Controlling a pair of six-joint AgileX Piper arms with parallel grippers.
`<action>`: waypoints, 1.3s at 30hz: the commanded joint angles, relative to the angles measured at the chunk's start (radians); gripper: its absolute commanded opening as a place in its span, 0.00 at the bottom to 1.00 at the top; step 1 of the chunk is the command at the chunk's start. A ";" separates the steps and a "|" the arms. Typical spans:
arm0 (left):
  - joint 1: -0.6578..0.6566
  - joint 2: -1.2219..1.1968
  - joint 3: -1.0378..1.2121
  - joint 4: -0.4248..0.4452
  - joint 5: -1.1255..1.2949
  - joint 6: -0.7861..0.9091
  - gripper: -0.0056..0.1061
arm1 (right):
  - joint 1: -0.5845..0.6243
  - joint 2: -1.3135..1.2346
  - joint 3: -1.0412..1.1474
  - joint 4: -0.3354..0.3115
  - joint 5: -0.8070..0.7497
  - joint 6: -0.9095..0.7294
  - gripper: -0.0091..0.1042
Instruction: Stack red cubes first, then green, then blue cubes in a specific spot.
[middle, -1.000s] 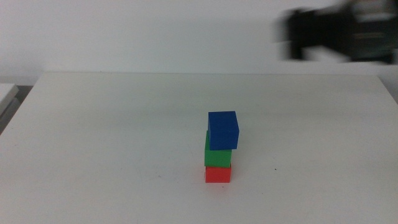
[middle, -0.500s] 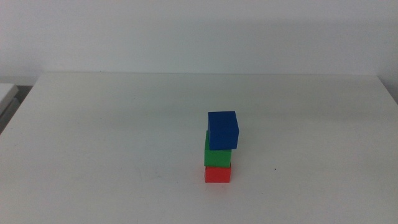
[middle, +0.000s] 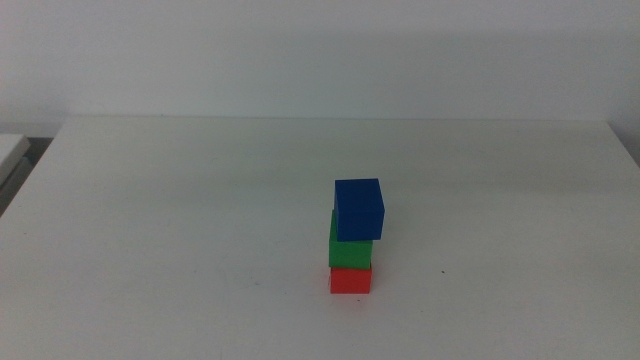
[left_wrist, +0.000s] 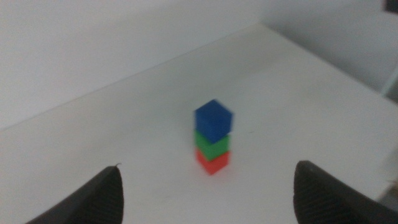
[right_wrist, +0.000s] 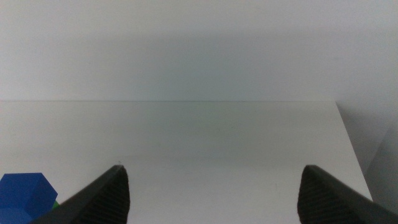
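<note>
Red cube (middle: 350, 280) sits on the white table (middle: 150, 220), a little right of centre and toward the near edge, and we see the green cube (middle: 349, 250) resting on it, with the blue cube (middle: 359, 208) on top, shifted slightly right so it overhangs. We find both arms out of the middle view. Our left gripper (left_wrist: 205, 190) hangs well back from the stack, jaws spread wide and holding nothing. Our right gripper (right_wrist: 211, 193) is likewise wide apart and empty, the blue cube just at the edge of its view.
</note>
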 joint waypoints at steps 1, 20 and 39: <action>0.003 -0.002 0.021 0.073 -0.034 -0.005 0.89 | -0.006 -0.004 0.005 0.001 -0.012 -0.012 0.84; 0.330 -0.267 0.797 0.205 -0.825 -0.005 0.89 | -0.010 -0.446 0.646 -0.056 -0.454 -0.012 0.84; 0.330 -0.674 1.337 0.148 -0.894 -0.002 0.89 | -0.079 -0.667 0.851 -0.048 -0.464 -0.012 0.84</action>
